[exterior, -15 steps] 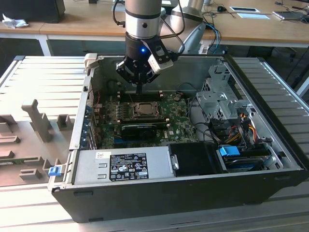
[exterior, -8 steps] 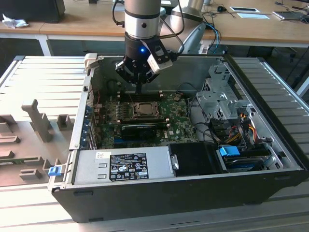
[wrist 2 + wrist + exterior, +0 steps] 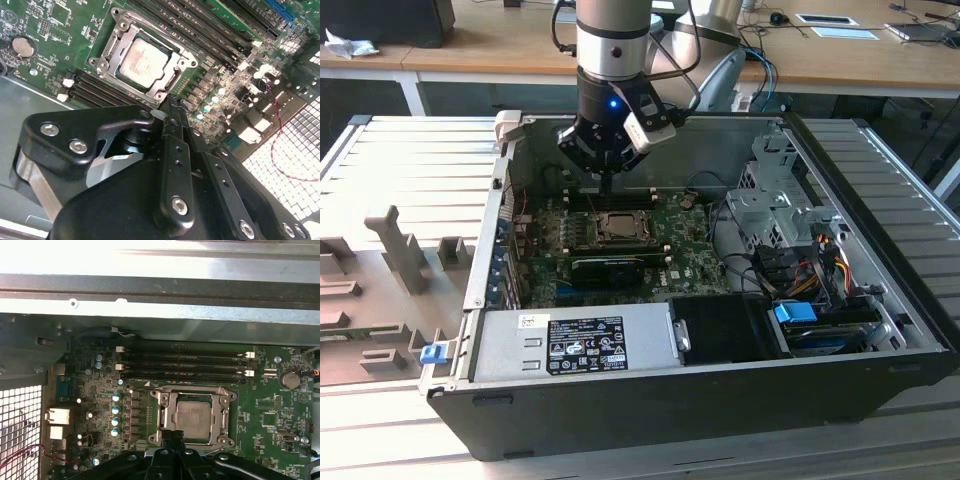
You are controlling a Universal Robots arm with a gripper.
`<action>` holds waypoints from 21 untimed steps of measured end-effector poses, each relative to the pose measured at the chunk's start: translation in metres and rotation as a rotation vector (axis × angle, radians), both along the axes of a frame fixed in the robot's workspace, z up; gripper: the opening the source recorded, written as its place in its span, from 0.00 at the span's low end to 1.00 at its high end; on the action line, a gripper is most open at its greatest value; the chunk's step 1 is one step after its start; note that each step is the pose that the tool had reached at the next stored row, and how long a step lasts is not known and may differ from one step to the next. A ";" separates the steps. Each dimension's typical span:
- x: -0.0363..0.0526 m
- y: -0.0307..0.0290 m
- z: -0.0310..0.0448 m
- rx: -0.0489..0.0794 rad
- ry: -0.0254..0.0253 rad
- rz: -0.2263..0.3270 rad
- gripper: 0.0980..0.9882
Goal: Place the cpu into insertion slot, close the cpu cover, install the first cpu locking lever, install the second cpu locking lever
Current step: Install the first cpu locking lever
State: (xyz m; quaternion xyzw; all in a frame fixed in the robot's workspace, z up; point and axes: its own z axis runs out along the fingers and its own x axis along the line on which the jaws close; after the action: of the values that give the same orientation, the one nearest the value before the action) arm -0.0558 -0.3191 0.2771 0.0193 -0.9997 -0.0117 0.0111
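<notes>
The cpu [image 3: 144, 59] is a dull silver square lying flat in the insertion slot [image 3: 101, 63] on the green motherboard. The cpu cover [image 3: 121, 46], a thin metal frame with a window, lies flat around the chip. My gripper [image 3: 172, 104] hangs just beside the socket's edge with its black fingers pressed together, holding nothing. In the first wrist view the cpu [image 3: 194, 419] sits within the cpu cover [image 3: 168, 415], and the gripper [image 3: 175, 436] tips are at the socket's near edge. In the exterior view the gripper [image 3: 607, 186] hovers beside the cpu [image 3: 617, 228] inside the open computer case.
Long black memory slots [image 3: 182, 365] run beside the socket. A black card [image 3: 610, 268] stands next to it, with a power supply [image 3: 575, 345] at the case front. A metal drive cage [image 3: 770, 215] and cables [image 3: 820, 262] crowd the exterior view's right. The case wall [image 3: 150, 295] rises close behind.
</notes>
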 end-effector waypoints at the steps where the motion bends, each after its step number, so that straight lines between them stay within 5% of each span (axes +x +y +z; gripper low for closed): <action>1: -0.0003 0.0000 0.0000 0.000 0.0000 0.000 0.01; 21: -0.0230 0.0000 -0.0007 0.000 -0.0062 0.000 0.01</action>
State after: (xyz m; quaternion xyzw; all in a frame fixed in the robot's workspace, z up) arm -0.0788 -0.3191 0.2765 0.0194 -0.9997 -0.0117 0.0080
